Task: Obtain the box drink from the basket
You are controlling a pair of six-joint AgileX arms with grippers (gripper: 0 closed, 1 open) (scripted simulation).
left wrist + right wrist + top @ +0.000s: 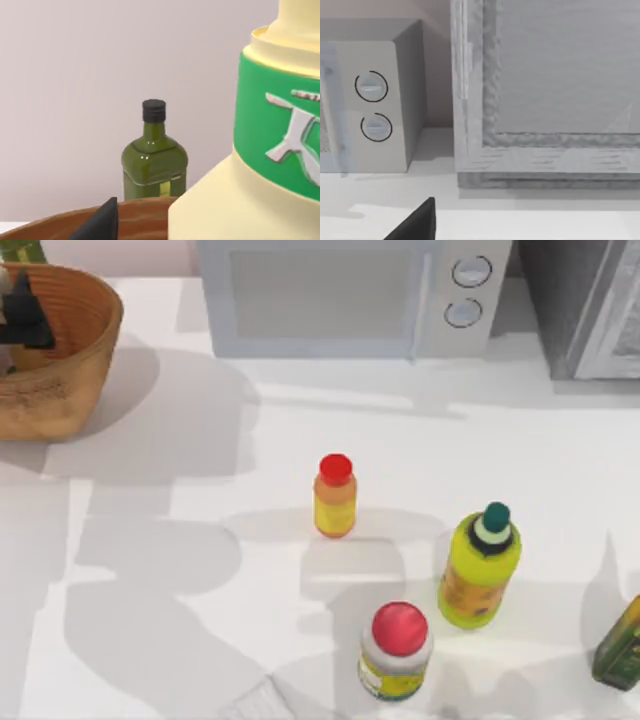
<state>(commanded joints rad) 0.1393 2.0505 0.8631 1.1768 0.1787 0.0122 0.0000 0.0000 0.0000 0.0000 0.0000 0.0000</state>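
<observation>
The wicker basket (pixel 70 380) stands at the table's far left corner. My left gripper (pixel 25 315) is down inside it. In the left wrist view the box drink (pixel 280 125), cream-yellow with a green band, rises very close in front of the camera. One dark fingertip (pixel 102 222) stands apart from the drink's side, above the basket rim (pixel 142 212), so the gripper is open. My right gripper is parked facing the back appliances, open, with one fingertip (pixel 417 222) in its wrist view.
A dark green oil bottle (pixel 155 162) stands behind the drink. On the table are a red-capped orange bottle (pixel 335 495), a teal-capped yellow-green bottle (pixel 480 570), a red-lidded jar (pixel 395 650) and a green bottle (pixel 620 645). A microwave (pixel 340 295) and grey appliance (pixel 585 305) line the back.
</observation>
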